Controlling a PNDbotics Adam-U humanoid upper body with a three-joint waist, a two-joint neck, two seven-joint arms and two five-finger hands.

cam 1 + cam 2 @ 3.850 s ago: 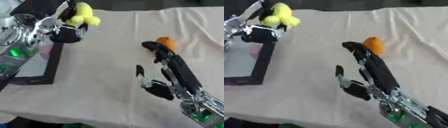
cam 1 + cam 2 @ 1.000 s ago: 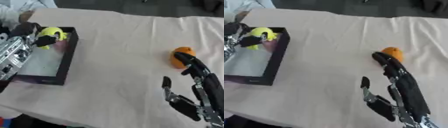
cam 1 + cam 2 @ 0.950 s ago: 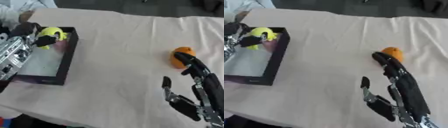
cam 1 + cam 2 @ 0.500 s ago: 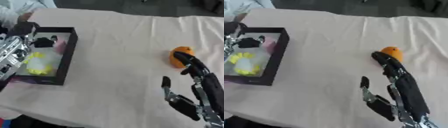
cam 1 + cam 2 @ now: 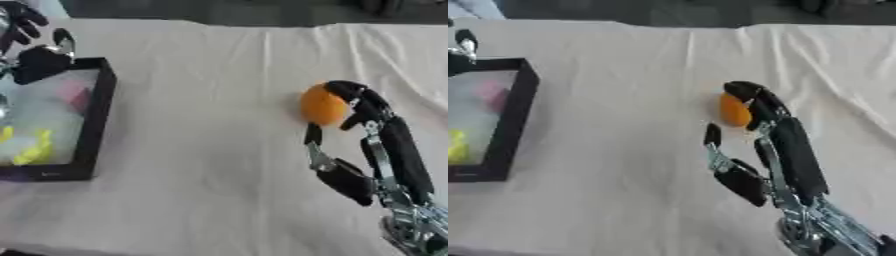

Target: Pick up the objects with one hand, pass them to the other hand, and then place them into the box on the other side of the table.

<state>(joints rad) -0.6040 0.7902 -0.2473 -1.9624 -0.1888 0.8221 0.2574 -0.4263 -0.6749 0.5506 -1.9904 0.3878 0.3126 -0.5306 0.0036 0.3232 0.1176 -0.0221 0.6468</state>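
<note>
A round orange object lies on the cloth right of centre. My right hand comes in from the lower right, open, its bent fingers lying along the orange object's right side and over its top, its thumb just below it. A yellow object rests inside the black box at the left, with a pink thing farther back in it. My left hand hovers over the box's far corner, open, holding nothing.
A beige cloth with soft folds covers the table. The box's raised black rim stands between the left hand and the middle of the cloth. A dark strip runs along the far edge.
The left hand let go of the yellow object, which now lies in the box. The camera shifted. The right hand's fingers reached farther along the orange object.
</note>
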